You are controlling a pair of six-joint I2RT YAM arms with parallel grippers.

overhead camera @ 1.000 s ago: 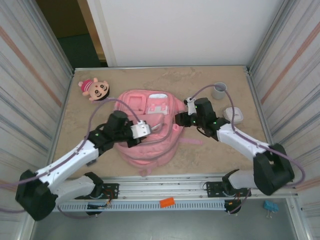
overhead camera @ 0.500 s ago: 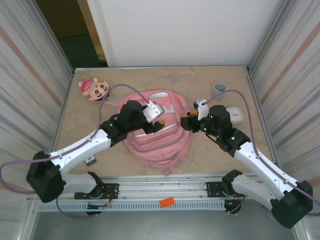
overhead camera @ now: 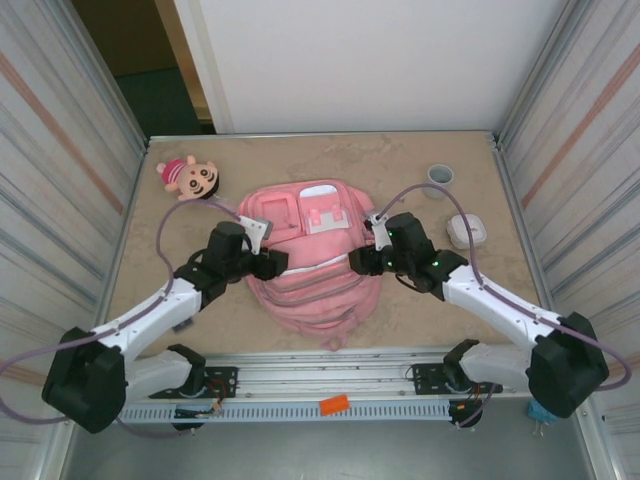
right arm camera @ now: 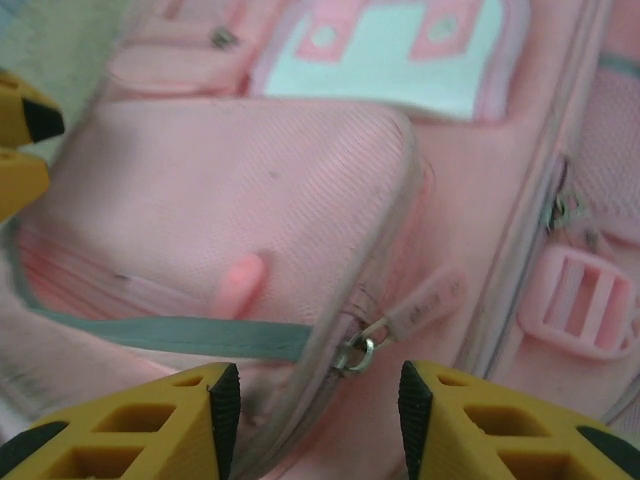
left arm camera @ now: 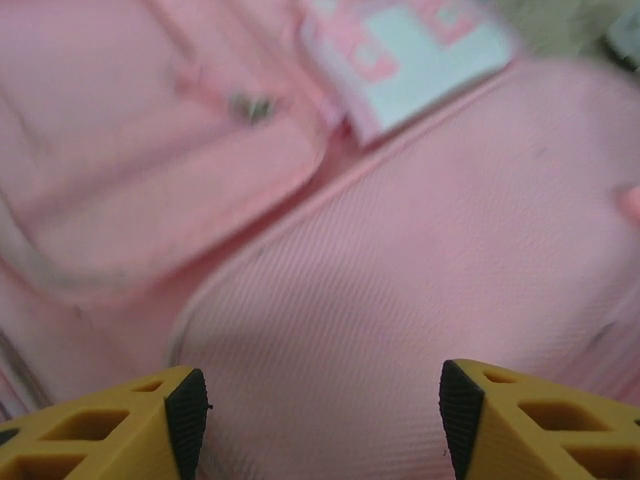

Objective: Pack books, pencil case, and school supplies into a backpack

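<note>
- The backpack [overhead camera: 310,270] lies flat mid-table between both arms, its long axis running away from me
- My right gripper [right arm camera: 318,400] is spread open and empty, with the zip pull [right arm camera: 357,352] just ahead between its fingers, so this arm is nearer
- My left gripper [left arm camera: 322,405] is also spread and empty over pink fabric
- The backpack's contents are hidden, and the left wrist view is blurred

Backpack [overhead camera: 310,275]: large, pink fabric, soft and slightly rumpled.
Pose: lying flat with its front face up, at the table's centre.
Pale patches [overhead camera: 322,214]: white and pink, at its 12 o'clock end.
Front pocket [right arm camera: 230,190]: puffed, with a grey-trimmed seam.
Zip pull [right arm camera: 356,352]: metal ring with a pink tab, at the pocket's corner.
</note>
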